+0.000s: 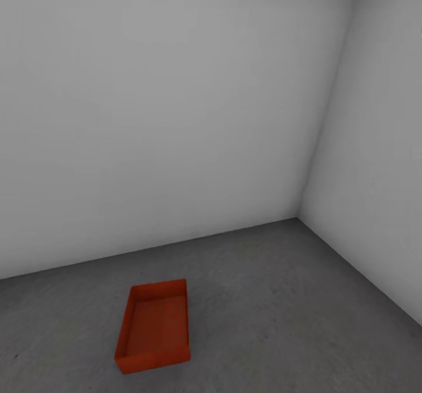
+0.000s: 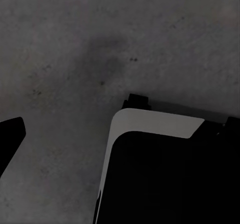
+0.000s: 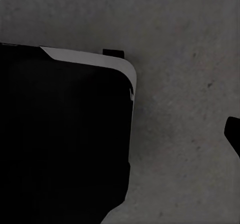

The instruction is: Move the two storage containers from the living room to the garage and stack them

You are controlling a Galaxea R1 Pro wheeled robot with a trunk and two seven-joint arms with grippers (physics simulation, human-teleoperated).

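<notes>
Where grey floor (image 1: 281, 299) nears white walls (image 1: 176, 118), lidless orange-red container (image 1: 153, 326), empty, upright.

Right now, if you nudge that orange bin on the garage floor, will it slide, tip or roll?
The storage container would likely slide rather than roll: flat base, boxy shape. Low and wide, so tipping seems unlikely. Its thin walls may flex, and the rough floor could drag.

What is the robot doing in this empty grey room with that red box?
Nothing is being held at the moment. One orange-red rectangular storage bin with thin walls and no lid sits empty on the dark grey speckled concrete floor, near the corner of two plain white-grey walls. Both wrist cameras look down at that floor past dark parts of the robot. A second bin would have to go on top of this one.
</notes>
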